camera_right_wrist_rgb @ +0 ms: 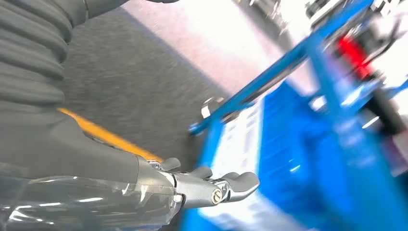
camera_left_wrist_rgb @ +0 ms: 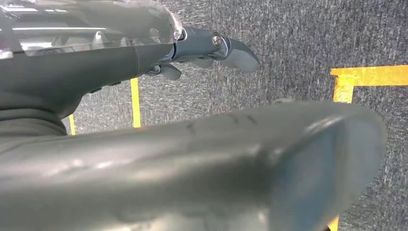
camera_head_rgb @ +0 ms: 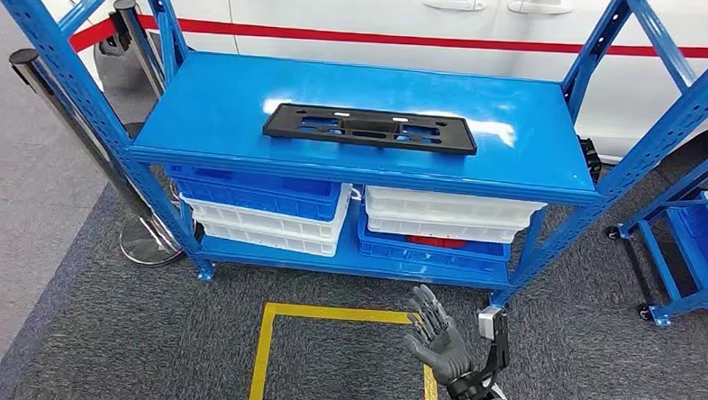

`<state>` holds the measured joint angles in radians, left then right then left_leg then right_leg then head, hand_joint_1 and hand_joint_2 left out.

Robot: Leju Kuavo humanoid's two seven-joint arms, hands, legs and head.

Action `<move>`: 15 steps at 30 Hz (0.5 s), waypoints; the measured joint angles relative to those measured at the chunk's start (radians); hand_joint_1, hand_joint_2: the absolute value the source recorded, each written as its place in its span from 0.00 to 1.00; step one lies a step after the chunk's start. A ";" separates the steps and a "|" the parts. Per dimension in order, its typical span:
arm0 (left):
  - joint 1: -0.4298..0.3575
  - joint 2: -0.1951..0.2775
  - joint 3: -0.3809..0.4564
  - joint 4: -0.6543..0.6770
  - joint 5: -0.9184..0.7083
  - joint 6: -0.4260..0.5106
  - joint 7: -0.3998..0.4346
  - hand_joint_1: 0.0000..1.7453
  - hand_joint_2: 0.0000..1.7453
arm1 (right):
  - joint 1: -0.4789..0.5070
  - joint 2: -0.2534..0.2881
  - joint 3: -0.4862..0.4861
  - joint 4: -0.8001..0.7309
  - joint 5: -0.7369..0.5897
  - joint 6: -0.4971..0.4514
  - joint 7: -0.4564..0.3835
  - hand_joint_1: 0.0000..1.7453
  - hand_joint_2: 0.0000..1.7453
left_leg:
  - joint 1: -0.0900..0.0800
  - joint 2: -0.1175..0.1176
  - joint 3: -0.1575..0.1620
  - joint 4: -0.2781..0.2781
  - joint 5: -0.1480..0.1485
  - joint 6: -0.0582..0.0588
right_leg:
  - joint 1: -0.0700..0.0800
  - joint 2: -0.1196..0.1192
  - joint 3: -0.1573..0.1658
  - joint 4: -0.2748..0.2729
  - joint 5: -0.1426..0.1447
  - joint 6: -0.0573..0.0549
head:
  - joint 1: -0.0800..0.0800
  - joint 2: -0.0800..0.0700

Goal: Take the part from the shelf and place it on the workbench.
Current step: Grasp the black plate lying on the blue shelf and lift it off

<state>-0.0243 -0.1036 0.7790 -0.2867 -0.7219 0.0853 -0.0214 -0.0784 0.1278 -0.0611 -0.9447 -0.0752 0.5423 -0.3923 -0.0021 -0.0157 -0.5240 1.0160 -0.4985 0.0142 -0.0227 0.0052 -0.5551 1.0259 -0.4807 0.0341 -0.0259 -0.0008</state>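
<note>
One part (camera_head_rgb: 370,129) flat on shelf (camera_head_rgb: 533,140); right robot hand (camera_head_rgb: 438,336) empty, fingers spread, well below.

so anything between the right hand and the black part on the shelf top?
Nothing visible. The black part lies alone on the shelf's top deck; the right hand is low in front of the shelf, open and holding nothing.
</note>
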 joint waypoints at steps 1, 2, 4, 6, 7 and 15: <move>-0.001 -0.001 0.007 0.001 -0.006 0.001 0.000 0.00 0.00 | -0.002 0.000 0.011 -0.014 -0.004 0.006 -0.005 0.00 1.00 | 0.000 0.000 0.000 0.000 0.000 0.000 | 0.000 0.000 0.000 0.000 0.000 0.000 | 0.000 0.000; -0.003 -0.002 0.013 0.002 -0.012 0.002 -0.001 0.00 0.00 | -0.004 0.000 0.021 -0.028 -0.008 0.011 -0.010 0.00 1.00 | 0.000 0.000 0.000 0.000 0.000 0.000 | 0.000 0.000 0.000 0.000 0.000 0.000 | 0.000 0.000; -0.008 -0.007 0.038 0.006 -0.034 0.007 -0.002 0.00 0.00 | -0.010 0.001 0.060 -0.080 -0.024 0.031 -0.029 0.00 1.00 | 0.000 0.000 0.000 0.000 0.000 0.000 | 0.000 0.000 0.000 0.000 0.000 0.000 | 0.000 0.000; -0.013 -0.011 0.063 0.011 -0.056 0.013 -0.004 0.00 0.00 | -0.015 0.003 0.096 -0.134 -0.039 0.051 -0.048 0.00 1.00 | 0.000 0.000 0.000 0.000 0.000 0.000 | 0.000 0.000 0.000 0.000 0.000 0.000 | 0.000 0.000; -0.016 -0.013 0.076 0.013 -0.068 0.016 -0.005 0.00 0.00 | -0.017 0.004 0.114 -0.162 -0.048 0.061 -0.057 0.00 1.00 | 0.000 0.000 0.000 0.000 0.000 0.000 | 0.000 0.000 0.000 0.000 0.000 0.000 | 0.000 0.000; -0.039 -0.030 0.180 0.031 -0.160 0.041 -0.019 0.00 0.00 | -0.037 0.011 0.263 -0.385 -0.111 0.144 -0.134 0.00 1.00 | -0.003 0.000 -0.001 0.003 0.000 0.000 | -0.002 0.000 0.000 -0.001 0.001 0.001 | 0.000 0.000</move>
<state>-0.0631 -0.1332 0.9592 -0.2553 -0.8815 0.1267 -0.0400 -0.1155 0.1384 0.2019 -1.3300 -0.1857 0.6858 -0.5268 -0.0048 -0.0157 -0.5248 1.0188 -0.4986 0.0145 -0.0247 0.0052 -0.5554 1.0248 -0.4795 0.0349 -0.0259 -0.0008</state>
